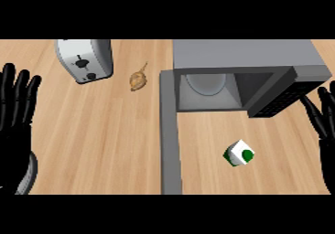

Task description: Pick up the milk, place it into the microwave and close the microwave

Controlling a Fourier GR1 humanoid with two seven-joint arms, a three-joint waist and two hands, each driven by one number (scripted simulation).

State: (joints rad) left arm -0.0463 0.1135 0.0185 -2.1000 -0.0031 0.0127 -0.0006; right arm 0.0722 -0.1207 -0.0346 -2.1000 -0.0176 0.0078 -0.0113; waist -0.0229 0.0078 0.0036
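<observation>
The milk (240,153) is a small white carton with a green top, standing on the wooden counter in front of the microwave (241,64). The grey microwave stands open, its cavity and round turntable (206,84) showing. Its door (170,137) swings out toward me as a long grey slab left of the milk. My right hand (326,114) rests open at the right edge, fingers up, right of the milk and apart from it. At the left edge my left hand (15,98) is open too, fingers up, far from the milk.
A silver toaster (86,59) sits at the back left. A tan, leaf-shaped item (138,80) lies between toaster and microwave. The microwave's dark control panel (282,98) faces the right hand. Bare wooden counter (96,137) lies left of the door.
</observation>
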